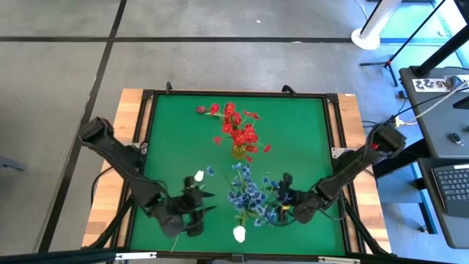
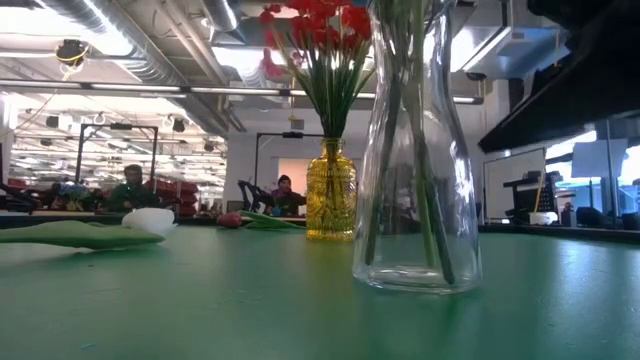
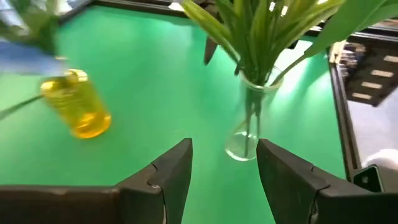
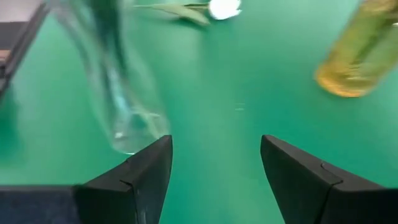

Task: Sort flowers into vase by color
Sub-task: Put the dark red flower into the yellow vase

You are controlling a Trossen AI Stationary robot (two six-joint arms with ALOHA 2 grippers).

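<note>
A yellow vase (image 1: 240, 151) (image 2: 331, 200) holds red sprays (image 1: 238, 128). Nearer, a clear glass vase (image 2: 415, 150) (image 3: 247, 127) holds blue sprays (image 1: 249, 194) on green stems. One white tulip (image 1: 199, 176) (image 2: 150, 220) lies on the mat left of the clear vase, and another (image 1: 239, 233) leans out of the vase toward the near edge. A dark pink bud (image 1: 200, 110) lies at the far left. My left gripper (image 1: 207, 202) (image 3: 224, 162) is open, left of the clear vase. My right gripper (image 1: 279, 198) (image 4: 214, 158) is open, right of it. Neither holds anything.
The green mat (image 1: 168, 147) sits inside a raised dark frame (image 1: 146, 132) on a wooden table. Bare mat lies at the far left and far right. Beyond the table, people sit in the room (image 2: 130, 185).
</note>
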